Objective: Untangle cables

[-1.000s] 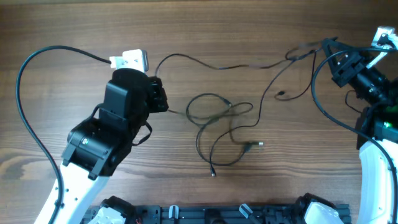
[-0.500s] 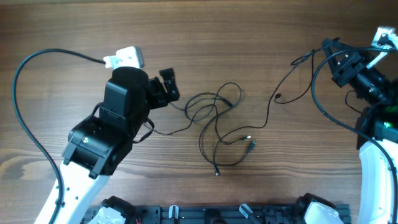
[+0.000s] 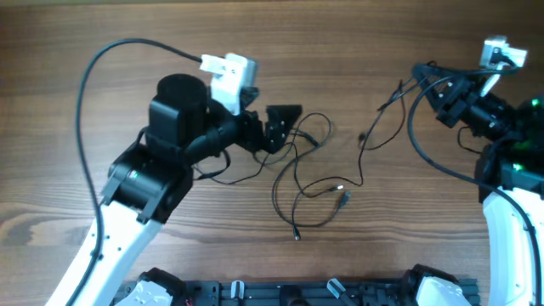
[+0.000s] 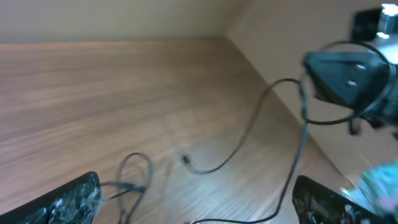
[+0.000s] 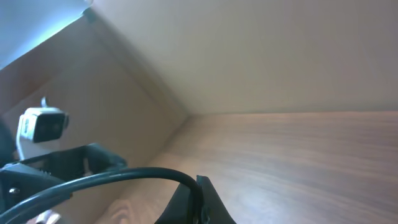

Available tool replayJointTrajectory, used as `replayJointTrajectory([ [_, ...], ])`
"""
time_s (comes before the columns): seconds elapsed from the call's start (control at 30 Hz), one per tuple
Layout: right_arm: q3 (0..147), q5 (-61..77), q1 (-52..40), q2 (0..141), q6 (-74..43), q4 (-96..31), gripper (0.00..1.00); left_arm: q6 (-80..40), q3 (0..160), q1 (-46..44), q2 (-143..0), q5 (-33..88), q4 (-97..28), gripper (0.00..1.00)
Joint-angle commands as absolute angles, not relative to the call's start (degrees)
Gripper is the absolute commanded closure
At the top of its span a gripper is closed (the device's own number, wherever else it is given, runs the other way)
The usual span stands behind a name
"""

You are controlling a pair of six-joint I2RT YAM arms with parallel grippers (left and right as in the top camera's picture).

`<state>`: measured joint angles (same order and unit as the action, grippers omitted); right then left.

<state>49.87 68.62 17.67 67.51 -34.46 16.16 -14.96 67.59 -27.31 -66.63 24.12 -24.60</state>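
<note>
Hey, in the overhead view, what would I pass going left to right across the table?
left arm → left gripper, open → tangle of cables → cable strand leading up to the right gripper → right gripper, shut → right arm

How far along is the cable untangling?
Done: nothing is fully separated. One cord trails out from the pile up to the right gripper, whose jaws are shut and appear to pinch it. In hand: the left gripper, jaws open, sits at the edge of the cables, gripping nothing. Left: the loops cross one another and need separating.
</note>
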Motion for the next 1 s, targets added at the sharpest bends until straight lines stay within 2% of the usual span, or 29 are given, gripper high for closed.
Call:
replayJointTrajectory([
  [0.0, 50.2, 70.1, 14.5, 67.7, -34.7, 16.1, 0.95, -11.9, 67.9, -30.3, -69.2, 30.7, -20.8, 0.0],
  [0.3, 50.2, 66.9, 9.5, 67.7, -34.1, 12.7, 0.95, -7.7, 67.9, -38.2, -70.2, 34.5, -11.2, 0.0],
  [0.53, 50.2, 66.8, 5.1, 67.7, -33.0, 10.5, 0.96, -7.7, 67.9, -39.6, -75.4, 34.5, -7.9, 0.0],
  [0.63, 50.2, 66.9, 4.7, 67.7, -33.0, 9.7, 0.95, -7.7, 67.9, -39.5, -77.1, 34.4, -7.3, 0.05],
  [0.67, 50.2, 67.2, 4.7, 67.7, -33.1, 9.8, 0.95, -7.7, 67.9, -39.5, -77.4, 34.4, -7.1, 0.1],
  [0.73, 50.2, 68.7, 4.7, 67.7, -33.1, 9.7, 0.95, -7.7, 67.9, -39.5, -77.7, 33.1, -7.0, 0.42],
  [0.77, 50.2, 69.6, 4.7, 67.7, -33.1, 9.5, 0.95, -7.7, 67.9, -39.5, -77.7, 31.6, -6.9, 0.65],
  [0.8, 50.2, 70.0, 4.7, 67.7, -33.0, 9.0, 0.95, -7.7, 67.9, -39.5, -77.7, 30.1, -6.3, 0.96],
  [0.93, 50.2, 69.9, 4.7, 67.7, -31.2, 5.8, 0.95, -11.8, 67.9, -39.5, -77.7, 29.7, -0.5, 0.96],
  [0.97, 50.2, 69.8, 4.7, 67.7, -31.2, 5.8, 0.83, -12.4, 67.9, -39.5, -77.7, 29.6, 0.4, 0.96],
])
